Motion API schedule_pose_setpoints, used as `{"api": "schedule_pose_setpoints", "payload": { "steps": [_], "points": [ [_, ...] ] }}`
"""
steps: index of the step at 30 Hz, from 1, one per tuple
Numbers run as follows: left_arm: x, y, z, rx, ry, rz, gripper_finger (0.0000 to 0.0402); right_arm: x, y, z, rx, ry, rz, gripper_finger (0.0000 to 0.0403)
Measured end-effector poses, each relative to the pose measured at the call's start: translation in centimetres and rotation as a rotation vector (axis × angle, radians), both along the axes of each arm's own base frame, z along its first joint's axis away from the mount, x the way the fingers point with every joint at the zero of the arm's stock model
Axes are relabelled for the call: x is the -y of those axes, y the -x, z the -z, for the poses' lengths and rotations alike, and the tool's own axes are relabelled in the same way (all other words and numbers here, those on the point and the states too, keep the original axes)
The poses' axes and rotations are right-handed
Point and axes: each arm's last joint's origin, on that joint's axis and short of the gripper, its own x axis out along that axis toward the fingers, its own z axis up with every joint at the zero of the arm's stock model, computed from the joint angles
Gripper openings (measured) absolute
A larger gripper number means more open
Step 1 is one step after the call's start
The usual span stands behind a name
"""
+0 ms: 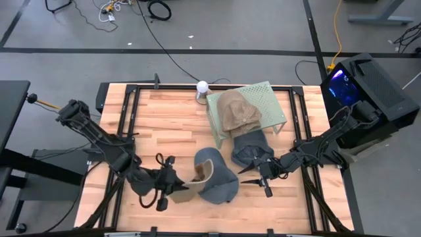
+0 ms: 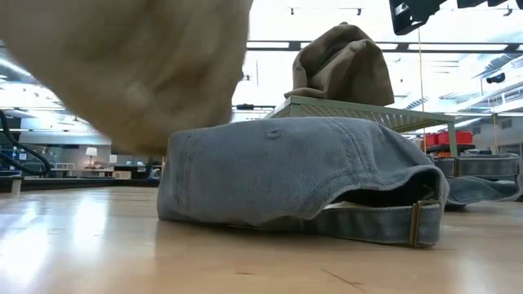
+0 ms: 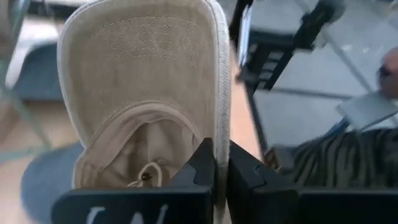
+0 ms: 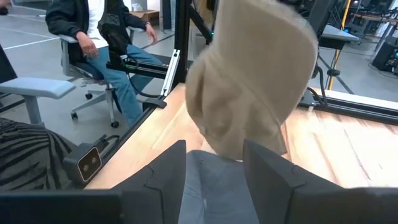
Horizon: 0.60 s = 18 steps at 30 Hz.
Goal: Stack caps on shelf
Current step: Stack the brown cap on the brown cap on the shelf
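A: What has the left gripper [image 3: 214, 165] got?
B: It's clamped on 1 tan cap [image 3: 143, 106] by the brim edge, near the desk's [image 1: 164, 112] front edge.
A: And the shelf [image 1: 266, 99]?
B: Toward the back-right corner, brim pointing that way; the right gripper [image 1: 256, 172], part-open and empty, is nearer.

Both arms are dark, jointed links with black cables looped along them. The left tool [image 3: 214, 180] has blocky matte-black fingers above a bar bearing white markings. The right tool [image 4: 214, 180] shows two broad, charcoal, angular fingers.
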Motion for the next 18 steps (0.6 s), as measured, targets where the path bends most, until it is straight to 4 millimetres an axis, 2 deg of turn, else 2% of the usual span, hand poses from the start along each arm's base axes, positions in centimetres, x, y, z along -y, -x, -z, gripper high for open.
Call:
{"api": "schedule_pose_setpoints", "payload": {
  "steps": [11, 18],
  "points": [
    [0.3, -0.5, -3.5, 0.300, 0.104, 0.031, 0.0016, 0.0, -0.1, -0.5, 0.050, -0.009, -0.004, 0.0160],
    [0.3, -0.6, -5.0, 0.450, 0.080, 0.031, 0.0016, -0.1, -0.1, -1.4, 0.153, 0.021, -0.012, 0.0160]
  ]
}}
